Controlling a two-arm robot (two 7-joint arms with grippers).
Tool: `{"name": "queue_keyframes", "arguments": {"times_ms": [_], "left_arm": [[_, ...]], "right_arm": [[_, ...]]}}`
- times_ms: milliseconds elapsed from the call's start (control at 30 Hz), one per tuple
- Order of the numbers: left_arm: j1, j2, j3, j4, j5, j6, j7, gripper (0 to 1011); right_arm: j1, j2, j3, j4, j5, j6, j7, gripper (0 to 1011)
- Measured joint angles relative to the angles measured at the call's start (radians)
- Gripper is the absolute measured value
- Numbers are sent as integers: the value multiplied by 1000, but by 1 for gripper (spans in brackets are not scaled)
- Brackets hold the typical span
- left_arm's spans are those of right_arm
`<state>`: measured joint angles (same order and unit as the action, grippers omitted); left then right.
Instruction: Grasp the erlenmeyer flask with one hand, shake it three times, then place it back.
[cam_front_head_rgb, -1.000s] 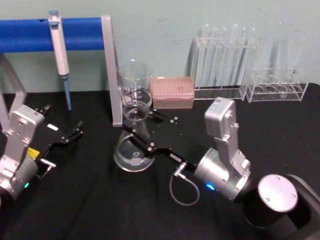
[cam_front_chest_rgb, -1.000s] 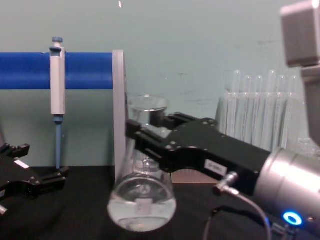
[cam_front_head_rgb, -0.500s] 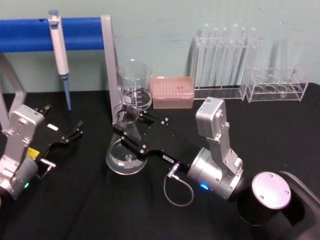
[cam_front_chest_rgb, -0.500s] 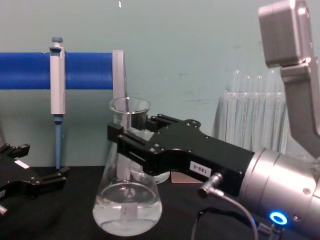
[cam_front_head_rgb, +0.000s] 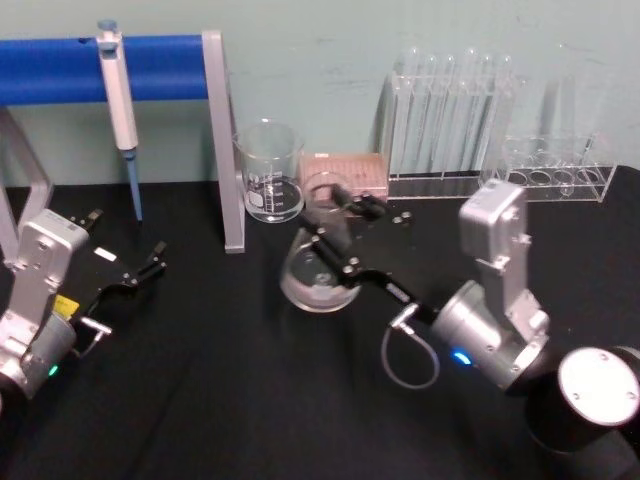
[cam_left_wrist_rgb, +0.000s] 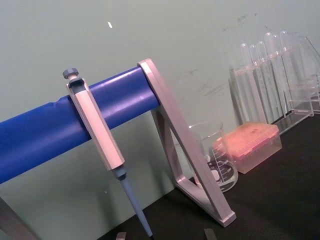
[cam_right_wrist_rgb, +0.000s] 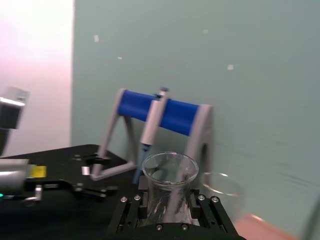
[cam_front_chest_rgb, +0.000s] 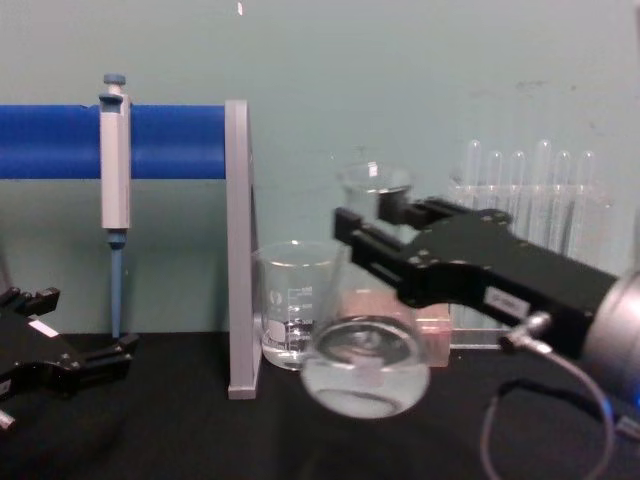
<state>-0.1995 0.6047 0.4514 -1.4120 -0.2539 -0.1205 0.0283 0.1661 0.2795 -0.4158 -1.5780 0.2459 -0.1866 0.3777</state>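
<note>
Right gripper (cam_front_chest_rgb: 365, 225) pinching the one flask (cam_front_chest_rgb: 365, 370) by its neck.
Flask tilted, held over the black table (cam_front_head_rgb: 200, 380), a little liquid inside, just right of the one beaker (cam_front_chest_rgb: 293, 300). One pipette (cam_front_chest_rgb: 115, 170) hangs on the blue stand (cam_front_chest_rgb: 180, 140). Left gripper (cam_front_head_rgb: 125, 245) parked at table's left, jaws spread.
</note>
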Motion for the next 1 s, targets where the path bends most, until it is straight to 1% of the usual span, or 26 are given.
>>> {"name": "queue_keyframes", "arguments": {"times_ms": [33, 100, 133, 233, 267, 333, 367, 433, 467, 600, 733, 900, 1000], "left_arm": [[0, 0, 0, 0, 0, 0, 0, 1001], [0, 0, 0, 0, 0, 0, 0, 1001], [0, 0, 0, 0, 0, 0, 0, 1001], [0, 0, 0, 0, 0, 0, 0, 1001], [0, 0, 0, 0, 0, 0, 0, 1001], [0, 0, 0, 0, 0, 0, 0, 1001], [0, 0, 0, 0, 0, 0, 0, 1001], [0, 0, 0, 0, 0, 0, 0, 1001], [0, 0, 0, 0, 0, 0, 0, 1001], [0, 0, 0, 0, 0, 0, 0, 1001], [0, 0, 0, 0, 0, 0, 0, 1001], [0, 0, 0, 0, 0, 0, 0, 1001], [0, 0, 0, 0, 0, 0, 0, 1001]], "right_arm": [[-5, 2, 6, -5, -2, 0, -5, 450], [-22, 10, 31, -22, -11, 0, -28, 449], [-36, 16, 48, -36, -18, 1, -42, 449], [-56, 23, 75, -53, -27, 2, -62, 449], [-69, 26, 91, -63, -32, 3, -73, 450], [-79, 28, 105, -71, -37, 4, -82, 450], [-90, 31, 120, -80, -42, 4, -91, 449], [-101, 32, 133, -88, -46, 6, -99, 450], [-110, 33, 146, -94, -50, 6, -105, 450], [-125, 31, 167, -102, -58, 6, -112, 450], [-132, 25, 180, -104, -63, 7, -112, 450], [-130, 16, 184, -101, -65, 7, -100, 450], [-118, 10, 180, -87, -65, 7, -84, 449]]}}
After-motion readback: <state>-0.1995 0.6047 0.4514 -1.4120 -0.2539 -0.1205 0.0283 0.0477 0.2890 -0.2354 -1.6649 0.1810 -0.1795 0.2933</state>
